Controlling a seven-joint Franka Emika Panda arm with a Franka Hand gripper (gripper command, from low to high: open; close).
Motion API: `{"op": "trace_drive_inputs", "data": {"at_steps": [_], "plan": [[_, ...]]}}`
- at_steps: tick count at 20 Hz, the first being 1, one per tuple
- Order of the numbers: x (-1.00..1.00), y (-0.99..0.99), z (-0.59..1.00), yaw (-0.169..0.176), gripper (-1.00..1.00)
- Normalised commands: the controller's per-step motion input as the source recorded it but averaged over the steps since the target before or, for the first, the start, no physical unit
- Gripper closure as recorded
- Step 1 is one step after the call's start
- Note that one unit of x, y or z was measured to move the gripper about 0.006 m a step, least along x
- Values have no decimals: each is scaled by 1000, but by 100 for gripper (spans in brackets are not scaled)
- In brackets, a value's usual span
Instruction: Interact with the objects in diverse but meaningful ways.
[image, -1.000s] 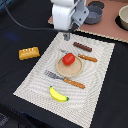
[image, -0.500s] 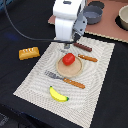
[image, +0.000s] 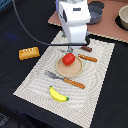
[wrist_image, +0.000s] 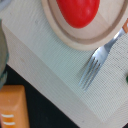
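A round red tomato (image: 68, 59) sits on the tan plate (image: 75, 71) in the middle of the striped placemat; it also shows in the wrist view (wrist_image: 77, 10). My gripper (image: 71, 49) hangs just above the tomato's far side, its fingertips showing below the white hand. A dark brown sausage (image: 86, 49) lies beyond the plate. A yellow banana (image: 58, 94) lies near the mat's front edge. An orange-brown bread loaf (image: 28, 52) lies on the dark table at the exterior view's left, and it also shows in the wrist view (wrist_image: 12, 107).
An orange-handled fork (image: 65, 79) (wrist_image: 92, 65) lies in front of the plate, and an orange-handled knife (image: 86, 57) beside it at the exterior view's right. A dark pot (image: 95, 12) and a bowl (image: 123, 17) stand on a brown board at the back.
The arm has come down and moved slightly to the exterior view's right, closer over the plate and tomato. The objects have not moved.
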Motion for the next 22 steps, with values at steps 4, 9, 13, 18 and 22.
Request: {"op": "trace_drive_inputs", "data": {"at_steps": [4, 9, 13, 18, 22], "plan": [[209, 0, -194, 0, -100], [297, 0, -237, 0, -100], [322, 0, -241, 0, -100], [401, 31, -216, 0, -100], [399, 58, -216, 0, -100]]}}
